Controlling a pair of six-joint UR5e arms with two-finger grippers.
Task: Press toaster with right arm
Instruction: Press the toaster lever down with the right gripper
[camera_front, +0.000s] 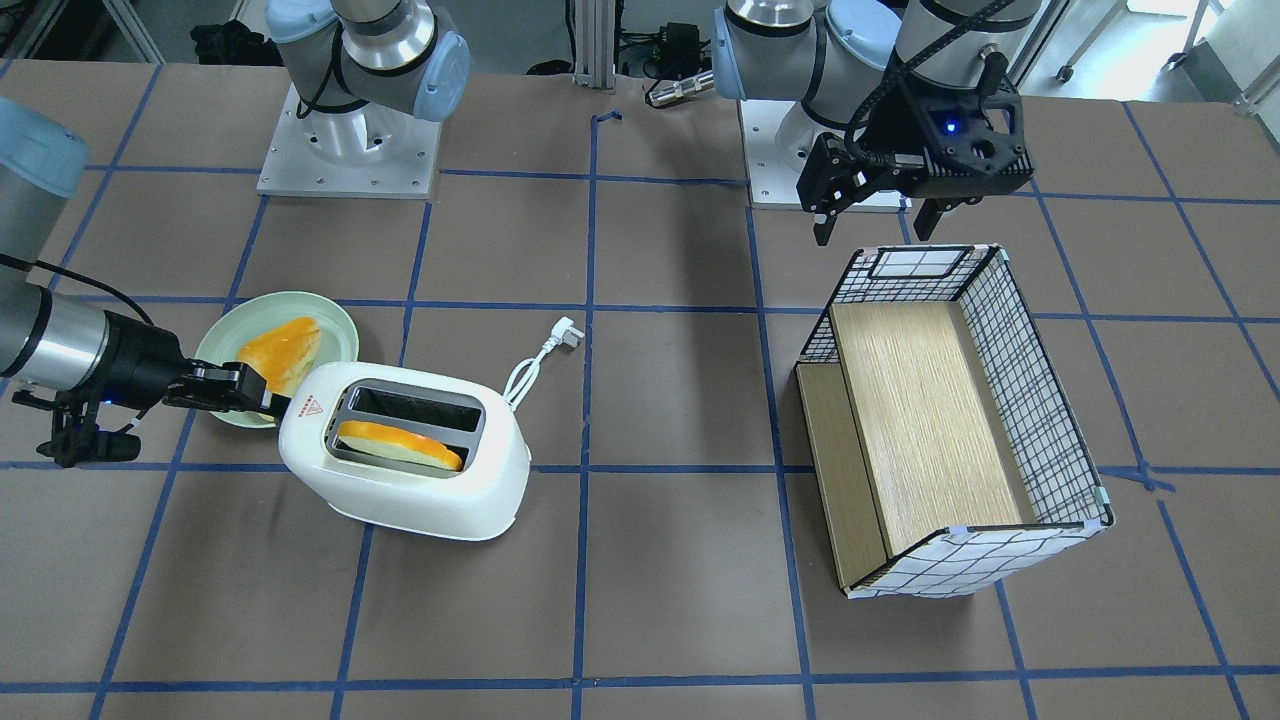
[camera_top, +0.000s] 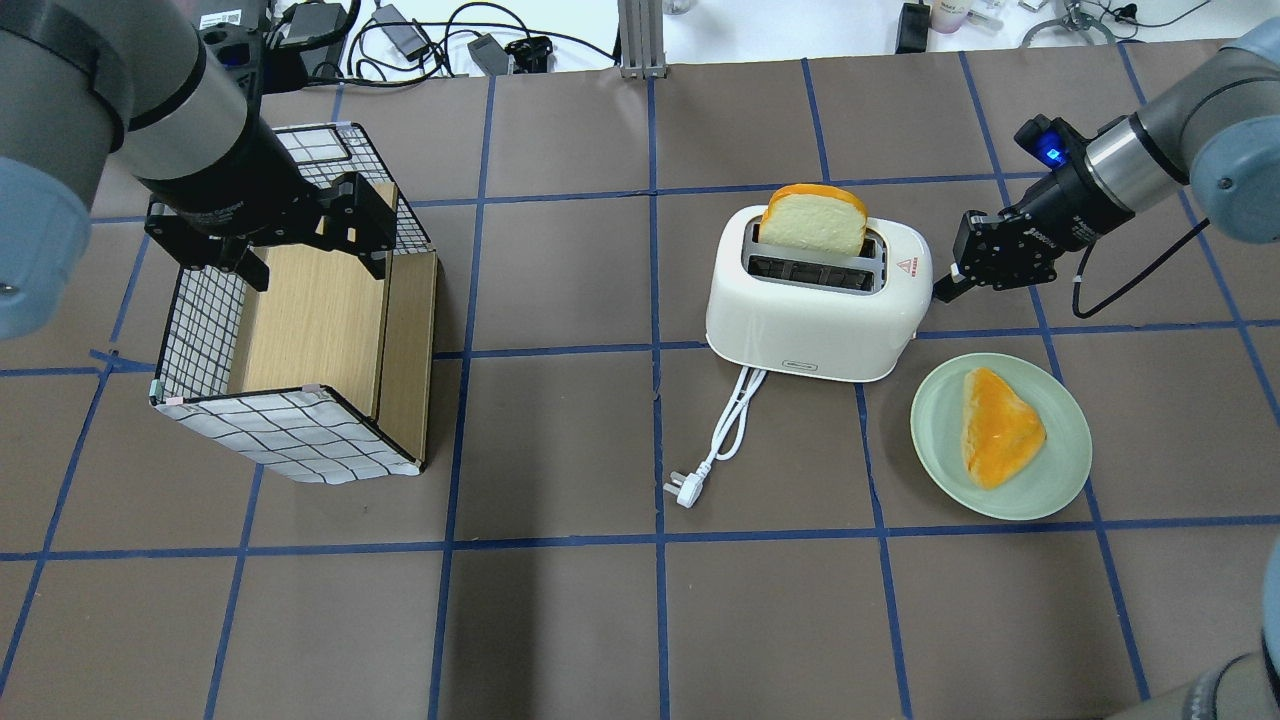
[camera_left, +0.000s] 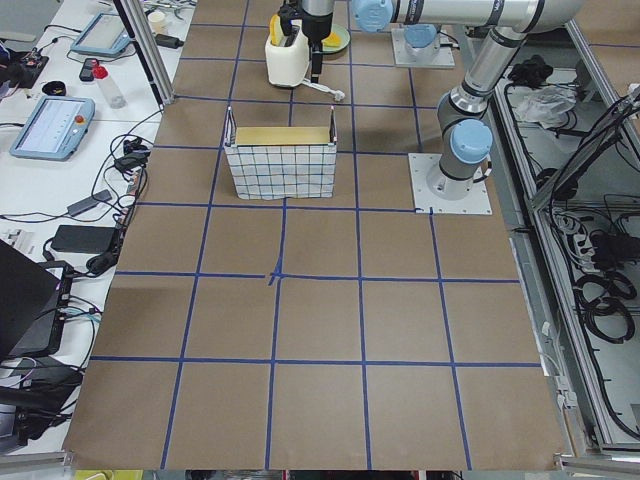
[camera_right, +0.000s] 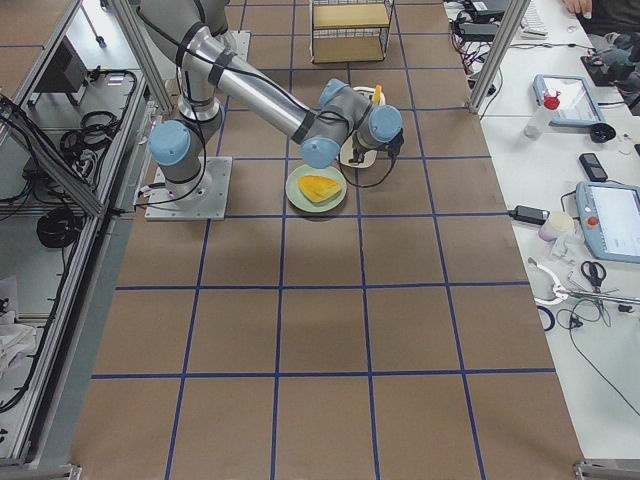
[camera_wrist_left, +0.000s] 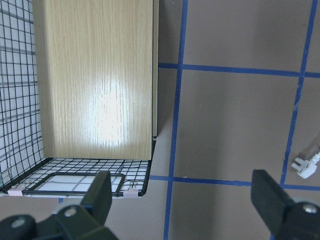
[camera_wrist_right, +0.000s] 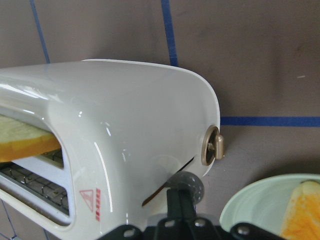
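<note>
Overhead view. Found the toaster (camera_top: 815, 310) upright on the table (camera_top: 560, 620), right of centre, with one bread slice (camera_top: 812, 220) rising from its far slot. Recorded the right gripper (camera_top: 945, 290) at 3 o'clock of the toaster, fingers pressed together into a single black tip, holding nothing. In the right wrist view, saw that tip at the grey lever (camera_wrist_right: 189, 186) on the toaster's end wall, near the round knob (camera_wrist_right: 214, 146); could not tell whether touching. Noted the green plate (camera_top: 1060, 420) with a second slice (camera_top: 1000, 425) at 4 o'clock and the cord (camera_top: 730, 430) trailing toward 7 o'clock. Located the left gripper (camera_top: 315, 250), fingers spread wide, above the wire basket (camera_top: 290, 440) at 9 o'clock, well apart.
</note>
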